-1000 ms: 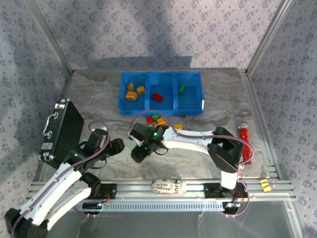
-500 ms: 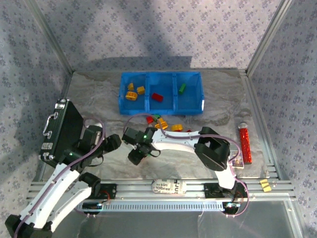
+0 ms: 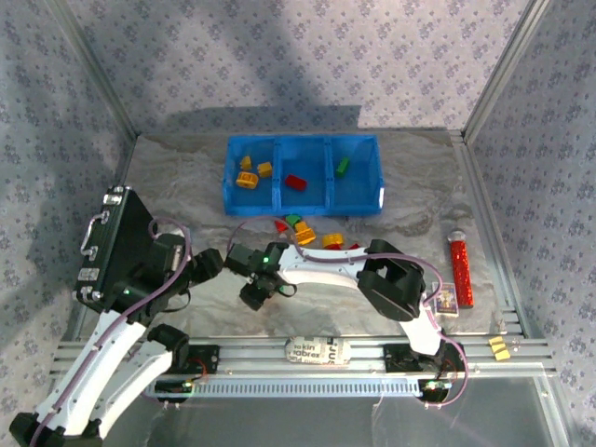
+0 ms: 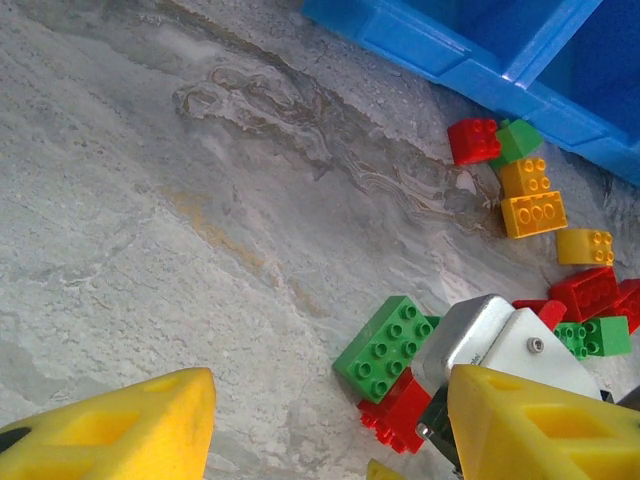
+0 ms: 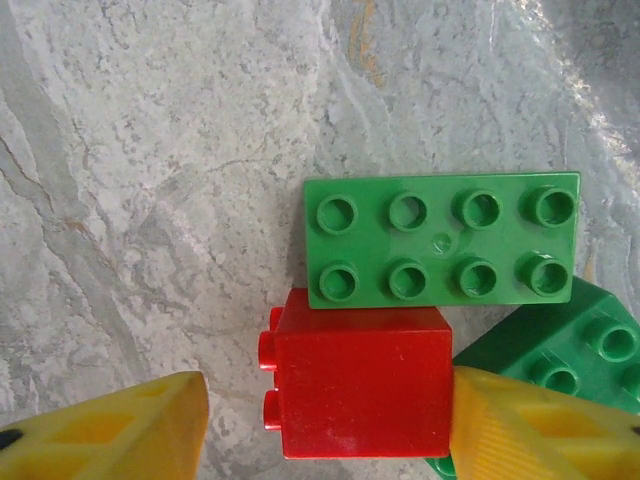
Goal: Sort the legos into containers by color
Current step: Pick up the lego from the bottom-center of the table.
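Blue bin: yellow bricks left, red brick middle, green brick right. Left claw apart, empty; right claw apart around a second red brick.

Red, green and yellow legos loose just beside blue three-compartment bin, a few inside it

The green eight-stud plastic brick and red plastic brick look smooth and glossy; the grey marbled counter looks matt and faintly grainy.

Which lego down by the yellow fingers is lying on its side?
The red brick: its studs point sideways, while the long green brick next to it has eight studs facing up.
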### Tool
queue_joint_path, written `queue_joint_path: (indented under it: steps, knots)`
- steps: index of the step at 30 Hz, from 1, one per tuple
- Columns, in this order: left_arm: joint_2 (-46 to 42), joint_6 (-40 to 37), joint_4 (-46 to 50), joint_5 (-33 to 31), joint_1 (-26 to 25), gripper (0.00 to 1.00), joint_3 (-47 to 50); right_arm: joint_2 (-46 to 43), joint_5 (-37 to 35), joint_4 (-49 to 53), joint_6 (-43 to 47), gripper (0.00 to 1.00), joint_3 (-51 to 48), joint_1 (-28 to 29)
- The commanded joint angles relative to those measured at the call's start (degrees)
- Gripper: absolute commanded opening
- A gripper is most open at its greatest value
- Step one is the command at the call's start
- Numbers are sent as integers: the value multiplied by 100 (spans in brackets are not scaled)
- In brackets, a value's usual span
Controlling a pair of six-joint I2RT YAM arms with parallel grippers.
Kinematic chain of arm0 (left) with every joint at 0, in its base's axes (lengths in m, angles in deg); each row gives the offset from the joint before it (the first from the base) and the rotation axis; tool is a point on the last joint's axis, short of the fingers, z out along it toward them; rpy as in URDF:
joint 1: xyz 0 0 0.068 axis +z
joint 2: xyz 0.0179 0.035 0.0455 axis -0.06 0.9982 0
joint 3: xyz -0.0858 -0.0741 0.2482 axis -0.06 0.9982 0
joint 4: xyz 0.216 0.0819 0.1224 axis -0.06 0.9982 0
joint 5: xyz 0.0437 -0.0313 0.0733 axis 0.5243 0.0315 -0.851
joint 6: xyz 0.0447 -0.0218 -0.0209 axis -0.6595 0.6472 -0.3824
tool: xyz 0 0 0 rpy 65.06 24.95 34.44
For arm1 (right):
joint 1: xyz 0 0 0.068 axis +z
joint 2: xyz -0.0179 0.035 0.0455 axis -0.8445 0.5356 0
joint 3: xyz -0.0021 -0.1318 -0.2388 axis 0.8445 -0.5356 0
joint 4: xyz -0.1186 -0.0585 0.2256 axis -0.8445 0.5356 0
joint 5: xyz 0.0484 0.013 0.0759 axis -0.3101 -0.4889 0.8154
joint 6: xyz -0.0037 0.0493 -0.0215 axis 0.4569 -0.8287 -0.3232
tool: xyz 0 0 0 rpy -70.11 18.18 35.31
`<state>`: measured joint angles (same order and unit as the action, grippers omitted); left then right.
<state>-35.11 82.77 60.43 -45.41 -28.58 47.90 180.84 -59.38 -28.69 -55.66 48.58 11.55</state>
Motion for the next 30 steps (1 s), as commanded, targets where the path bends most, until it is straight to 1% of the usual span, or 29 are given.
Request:
queue_joint_path:
  steps: [1,8,10,13,16,17,20,24,28,30]
  knots:
    - [-64,-106,161,61,42,63,-132,135,-172,186,4,63,101,68]
    - [-62,-116,97,72,46,63,-82,215,-293,211,-5,62,159,113]
    - [-55,-126,86,71,49,63,-81,254,-313,221,1,60,186,115]
    - [-57,-123,88,66,49,63,-80,270,-386,269,-11,55,218,115]
    - [-77,-134,97,51,57,62,-88,191,-482,280,-28,47,193,129]
    - [-84,-137,97,46,56,62,-93,140,-515,296,-43,46,181,132]
    - [-101,-161,99,30,63,62,-126,-123,-552,387,-84,45,140,125]
    - [-150,-157,28,37,71,62,-135,-759,-579,328,-105,45,-44,-17]
    - [-193,-188,-134,178,71,62,-87,-1372,-680,346,-11,45,-164,-353]
    - [-211,-202,-222,277,72,62,-48,-1655,-717,386,101,45,-151,-629]
